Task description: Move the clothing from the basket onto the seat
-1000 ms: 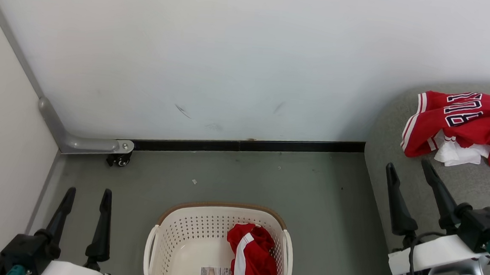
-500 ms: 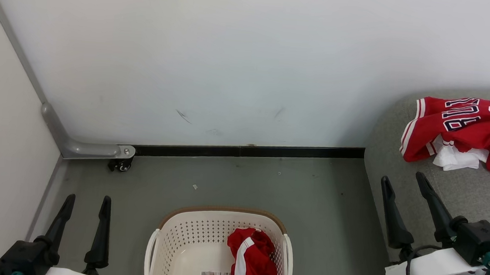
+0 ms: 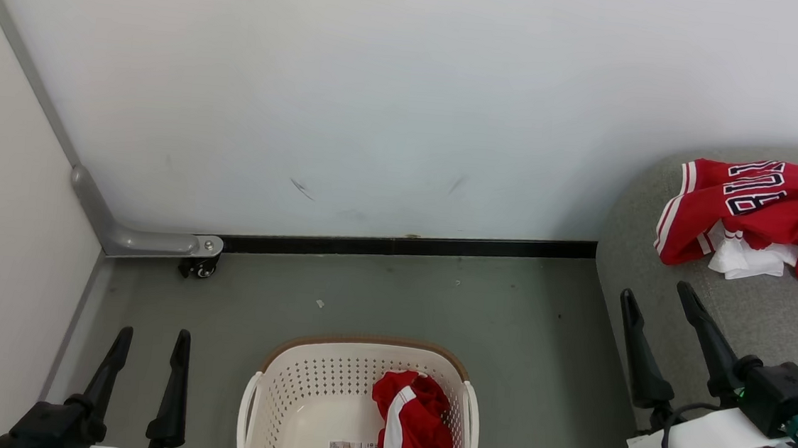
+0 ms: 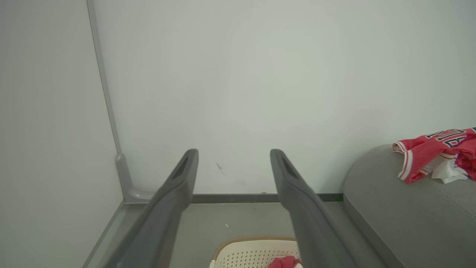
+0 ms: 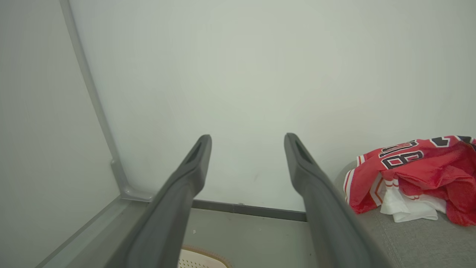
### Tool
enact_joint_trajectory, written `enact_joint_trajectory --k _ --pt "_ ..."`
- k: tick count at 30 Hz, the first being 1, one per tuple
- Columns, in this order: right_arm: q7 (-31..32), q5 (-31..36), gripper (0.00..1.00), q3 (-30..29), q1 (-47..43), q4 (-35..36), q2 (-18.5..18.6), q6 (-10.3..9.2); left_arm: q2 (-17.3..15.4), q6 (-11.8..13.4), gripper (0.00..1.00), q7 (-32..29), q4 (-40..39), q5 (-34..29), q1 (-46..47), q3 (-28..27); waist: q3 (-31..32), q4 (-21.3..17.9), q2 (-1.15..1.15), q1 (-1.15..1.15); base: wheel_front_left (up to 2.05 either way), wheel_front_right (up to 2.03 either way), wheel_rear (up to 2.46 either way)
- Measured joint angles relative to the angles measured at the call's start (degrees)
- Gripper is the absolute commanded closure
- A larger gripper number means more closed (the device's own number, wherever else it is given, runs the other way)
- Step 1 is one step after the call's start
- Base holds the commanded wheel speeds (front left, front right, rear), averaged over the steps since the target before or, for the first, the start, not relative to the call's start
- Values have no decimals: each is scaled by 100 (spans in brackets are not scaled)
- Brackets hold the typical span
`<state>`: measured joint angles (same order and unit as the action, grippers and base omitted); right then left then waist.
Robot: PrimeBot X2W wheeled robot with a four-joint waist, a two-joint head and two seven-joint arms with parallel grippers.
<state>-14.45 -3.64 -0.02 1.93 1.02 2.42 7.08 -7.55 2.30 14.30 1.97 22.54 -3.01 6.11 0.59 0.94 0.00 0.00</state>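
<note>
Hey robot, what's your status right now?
Left gripper open, empty. Right gripper open, empty. Jersey on sofa, shorts in basket. Nothing blocking.

Perforated plastic basket (image 3: 300, 394), woven-cloth seat (image 3: 754, 323), smooth matt wall (image 3: 381, 94)

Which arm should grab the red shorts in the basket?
Probably the right. The shorts sit right of centre in the basket, and the sofa is by the open right claw. The left claw, also open, is farther from the sofa.
</note>
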Motion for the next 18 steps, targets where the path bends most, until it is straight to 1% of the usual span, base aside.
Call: enact_joint_trajectory --k 10,14,18 --pt "0 -46 0 -64 -46 88 -3 0 14 -121 0 1 68 0 0 56 -86 -6 0 0 0 0 0" --pt "0 -62 0 -65 -28 201 -3 0 10 -207 0 1 143 0 0 145 -133 -18 0 0 0 0 0" --pt "0 -89 0 -71 -10 289 -3 0 12 -344 0 -11 226 3 2 294 -198 -36 0 0 0 0 0"
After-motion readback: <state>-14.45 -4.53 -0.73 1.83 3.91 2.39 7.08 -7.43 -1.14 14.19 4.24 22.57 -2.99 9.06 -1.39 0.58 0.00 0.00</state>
